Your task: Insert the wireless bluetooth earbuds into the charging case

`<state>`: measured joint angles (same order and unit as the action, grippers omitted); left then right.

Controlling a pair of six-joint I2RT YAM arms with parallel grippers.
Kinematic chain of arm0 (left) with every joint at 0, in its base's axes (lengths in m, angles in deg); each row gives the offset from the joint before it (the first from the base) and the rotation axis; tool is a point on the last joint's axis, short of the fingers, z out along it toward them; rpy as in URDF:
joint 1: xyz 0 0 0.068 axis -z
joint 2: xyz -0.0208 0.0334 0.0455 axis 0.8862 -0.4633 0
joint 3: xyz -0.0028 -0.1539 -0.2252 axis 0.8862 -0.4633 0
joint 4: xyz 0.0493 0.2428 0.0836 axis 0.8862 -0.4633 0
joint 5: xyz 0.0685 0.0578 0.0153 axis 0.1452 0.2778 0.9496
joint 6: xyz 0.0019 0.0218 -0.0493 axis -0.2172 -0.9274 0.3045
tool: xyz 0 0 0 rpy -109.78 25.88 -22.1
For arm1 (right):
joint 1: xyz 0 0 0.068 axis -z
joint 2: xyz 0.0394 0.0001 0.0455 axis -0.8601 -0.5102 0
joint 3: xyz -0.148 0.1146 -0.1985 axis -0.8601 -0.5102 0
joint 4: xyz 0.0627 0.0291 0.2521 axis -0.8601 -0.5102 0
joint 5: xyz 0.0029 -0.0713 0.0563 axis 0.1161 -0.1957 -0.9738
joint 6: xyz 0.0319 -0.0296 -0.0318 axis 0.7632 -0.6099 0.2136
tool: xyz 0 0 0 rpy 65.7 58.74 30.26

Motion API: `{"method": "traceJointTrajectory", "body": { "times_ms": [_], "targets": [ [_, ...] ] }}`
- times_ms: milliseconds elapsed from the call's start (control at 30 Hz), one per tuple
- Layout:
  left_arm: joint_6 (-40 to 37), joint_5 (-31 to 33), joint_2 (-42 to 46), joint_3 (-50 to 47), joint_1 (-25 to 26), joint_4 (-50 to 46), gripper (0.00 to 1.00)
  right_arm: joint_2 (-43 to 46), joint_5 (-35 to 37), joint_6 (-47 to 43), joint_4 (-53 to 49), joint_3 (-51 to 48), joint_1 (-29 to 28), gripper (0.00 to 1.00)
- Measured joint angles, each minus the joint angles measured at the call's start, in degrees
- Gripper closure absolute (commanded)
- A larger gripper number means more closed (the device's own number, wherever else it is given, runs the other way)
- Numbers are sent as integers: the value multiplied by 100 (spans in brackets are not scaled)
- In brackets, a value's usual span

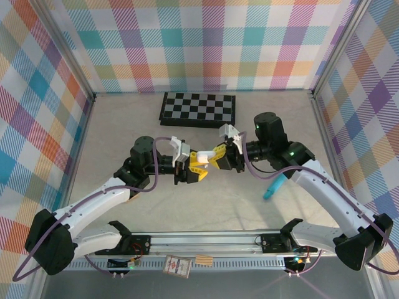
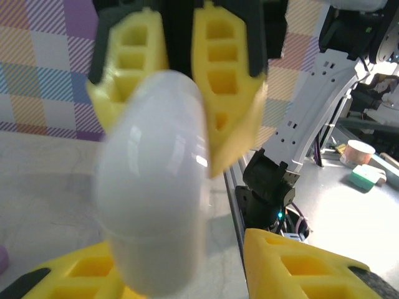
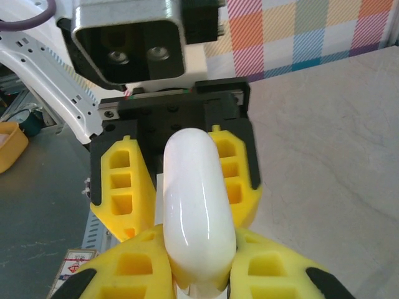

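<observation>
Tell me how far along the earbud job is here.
Done: charging case lifted off the table. In hand: right gripper clamps it, left gripper sits loosely around its other end. Left: the case looks closed, so opening it and seating the earbuds remain.

We note white glossy pebble-shaped plastic charging case held clear of table, lid closed, thin seam nearer one end. One end clamped between yellow fingers of right gripper; other end between left gripper fingers, gap on one side. On table at frame edge, tiny pink-purple blob, maybe earbud.
</observation>
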<state>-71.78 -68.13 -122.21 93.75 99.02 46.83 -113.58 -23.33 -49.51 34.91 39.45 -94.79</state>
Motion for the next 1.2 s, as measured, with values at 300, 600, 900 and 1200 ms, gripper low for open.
{"method": "traceJointTrajectory", "body": {
  "times_ms": [300,600,900,1200],
  "targets": [
    [372,-2,-48,-2,0,518,71,151,26,4,74,-269,-50,100],
    [509,-13,-114,-4,-2,610,79,173,48,66,166,-361,-44,100],
    [501,46,-122,-9,0,721,65,317,234,330,684,-640,-50,100],
    [505,48,-122,-15,0,745,60,527,262,505,1032,-896,-50,100]
  ]
}}
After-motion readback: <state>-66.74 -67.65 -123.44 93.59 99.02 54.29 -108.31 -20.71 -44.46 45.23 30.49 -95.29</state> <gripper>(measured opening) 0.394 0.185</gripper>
